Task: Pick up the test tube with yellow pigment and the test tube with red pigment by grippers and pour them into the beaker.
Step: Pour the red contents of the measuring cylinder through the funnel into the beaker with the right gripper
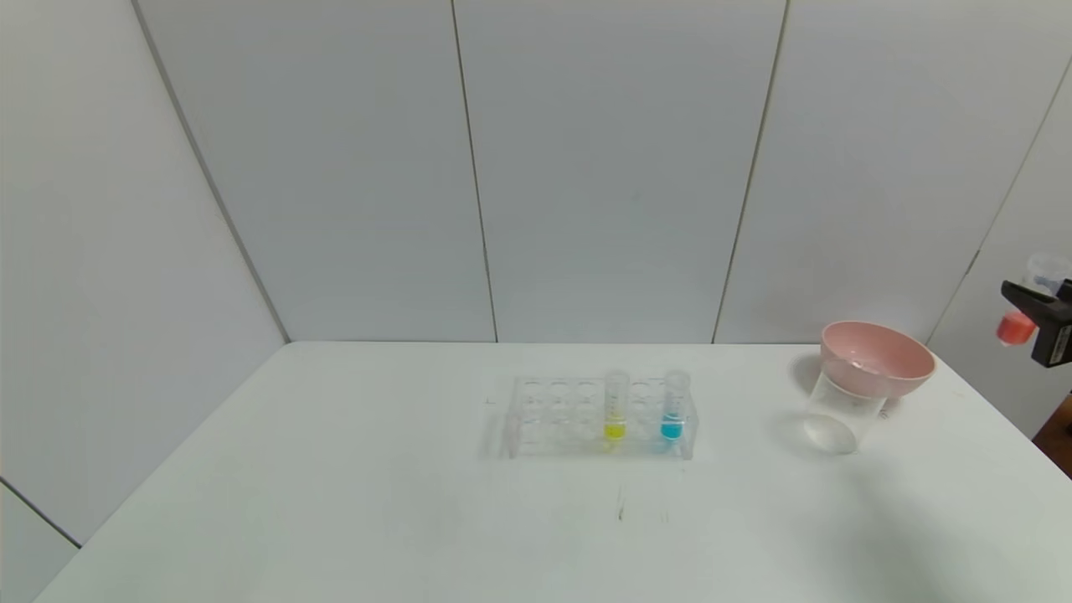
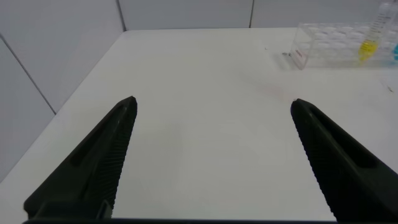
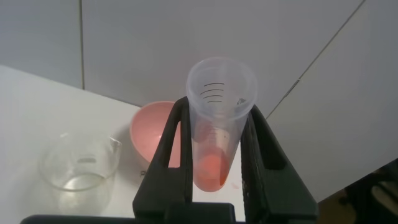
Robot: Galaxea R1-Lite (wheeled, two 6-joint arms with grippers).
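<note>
I have the right gripper [image 3: 214,180] pinching the test tube with red pigment [image 3: 216,124] between its two fingers, mouth up and roughly upright, held off past the right edge of the table [image 1: 335,502], above and beyond the pink bowl [image 1: 877,358]. The beaker [image 1: 840,410] stands on the table just in front of the bowl, touching or nearly so from what I can see, and that closeness is my main worry: if I tip the tube while it is lined up over the wider bowl, the red liquid goes into the wrong vessel. The beaker is narrow and clear, so a pour from too high or too far out could also splash onto the table, or the fingers could knock it over. The tube is smooth plastic and may slide in the grip once tilted. The test tube with yellow pigment [image 1: 615,406] stands in the clear tube rack [image 1: 599,416], next to the blue tube [image 1: 674,406]. My left gripper [image 2: 214,155] hangs spread wide and holding nothing, well above the table's left side.
</note>
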